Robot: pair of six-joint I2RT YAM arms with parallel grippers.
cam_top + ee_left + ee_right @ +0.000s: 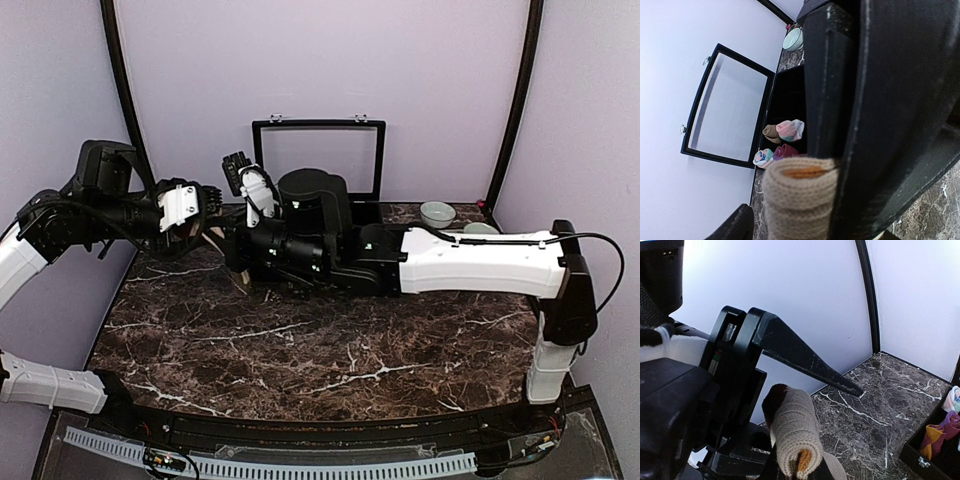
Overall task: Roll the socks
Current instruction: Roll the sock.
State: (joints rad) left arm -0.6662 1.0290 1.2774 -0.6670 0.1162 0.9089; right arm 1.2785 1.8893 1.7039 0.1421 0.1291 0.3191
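Where right arm point(470, 262) crosses, sock point(795, 432) hides.

Dark brown marble-look bench point(300, 350), white veining. Far edge: black box point(366, 212) (lid standing upright). Far right corner: two pale green bowls point(436, 213) point(480, 229), just beside each other.

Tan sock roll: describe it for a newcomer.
Left of the open black box at the table's back edge, the left hand meets the right hand. The tan sock roll is between them: ribbed beige, orange core, held up, not lying in the box like other bundles.
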